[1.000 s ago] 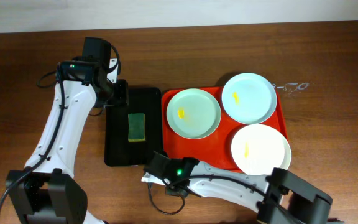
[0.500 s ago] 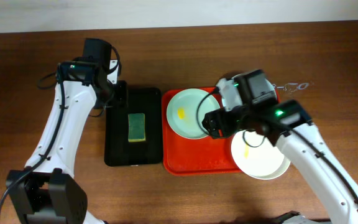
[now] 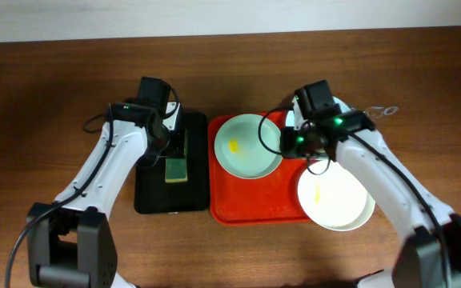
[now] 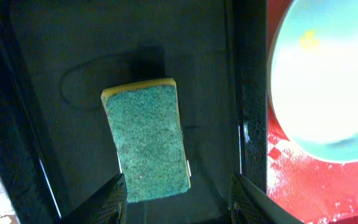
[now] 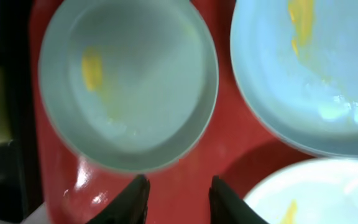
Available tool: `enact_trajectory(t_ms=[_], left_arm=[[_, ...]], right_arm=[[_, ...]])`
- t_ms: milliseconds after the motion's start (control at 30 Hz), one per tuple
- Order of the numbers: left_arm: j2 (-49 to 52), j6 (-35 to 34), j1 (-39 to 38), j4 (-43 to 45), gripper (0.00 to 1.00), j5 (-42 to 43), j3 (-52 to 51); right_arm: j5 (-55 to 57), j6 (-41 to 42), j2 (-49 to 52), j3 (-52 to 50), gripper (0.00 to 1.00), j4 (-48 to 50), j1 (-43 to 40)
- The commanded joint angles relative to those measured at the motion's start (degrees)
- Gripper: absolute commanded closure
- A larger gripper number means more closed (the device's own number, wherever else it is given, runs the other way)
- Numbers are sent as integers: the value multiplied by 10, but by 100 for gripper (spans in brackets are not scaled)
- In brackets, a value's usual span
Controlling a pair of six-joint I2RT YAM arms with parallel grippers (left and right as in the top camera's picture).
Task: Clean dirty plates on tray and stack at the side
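**Operator:** Where did the left end effector (image 4: 179, 202) stand?

**Technician:** Above the black tray (image 3: 154, 196), at one end of the green-and-yellow sponge (image 4: 146, 140). Its fingers (image 4: 114, 200) were spread wider than the sponge, one to each side. They were not closed on it, and nothing was held.

**Operator:** And the right end effector (image 5: 178, 202)?

**Technician:** Over the red tray (image 3: 246, 204), between the mint plate (image 3: 246, 144) and the pale blue plate (image 5: 303, 74). Its fingers stood moderately apart with bare tray showing between them. No plate was gripped.

**Operator:** Location of the dirty plates?

**Technician:** All three lay on the red tray. The mint plate occupied the far left corner. The pale blue plate occupied the far right corner and was largely hidden under the arm in the overhead view. The white plate (image 3: 334, 200) occupied the near right corner. Each carried a yellow smear (image 5: 92, 70). The two trays sat side by side on the wooden table (image 3: 54, 80).
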Motion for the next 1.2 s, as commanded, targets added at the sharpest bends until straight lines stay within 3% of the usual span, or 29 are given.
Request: enact_trajectory(t_ms=[0, 167, 600, 667, 1167], left_arm=[[5, -3, -2, 12, 49, 6, -7], [5, -3, -2, 12, 49, 6, -7], [5, -3, -2, 12, 46, 6, -7], [5, -3, -2, 12, 46, 5, -7], [5, -3, -1, 10, 45, -1, -7]], right_arm=[[19, 8, 60, 3, 66, 31, -4], [33, 8, 123, 3, 71, 84, -3], [74, 8, 155, 3, 81, 106, -3], [74, 8, 156, 3, 88, 106, -3], [55, 10, 159, -12, 86, 119, -3]])
